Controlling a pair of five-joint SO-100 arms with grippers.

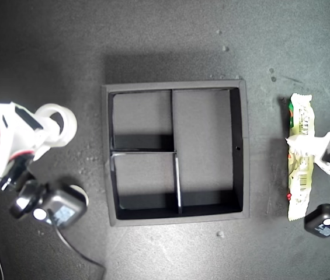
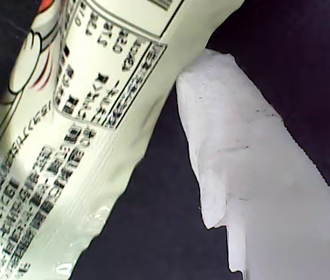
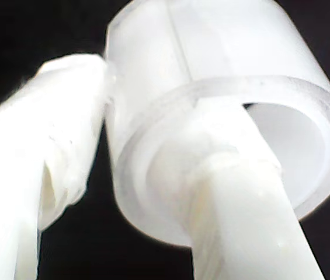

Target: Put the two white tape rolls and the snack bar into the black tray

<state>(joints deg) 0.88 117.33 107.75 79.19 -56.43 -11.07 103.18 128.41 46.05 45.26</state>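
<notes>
Both pincers are busy. My first pincer (image 1: 305,147) is at the exterior view's right, with its fingers (image 2: 252,175) on either side of the one snack bar (image 1: 300,157). A gap shows beside one finger, so I cannot tell if it grips yet. The bar lies on the dark bench (image 1: 170,35), just beside the tray's right wall in that view. My second pincer (image 1: 52,133) is at the exterior view's left. It is closed on a white roll (image 1: 56,123), one finger inside the hole and one outside. I count one roll for sure. Something round sits partly hidden under a camera nearby. There is one black tray (image 1: 244,146) in the middle with three boxes, two small and one long. All three hold nothing.
</notes>
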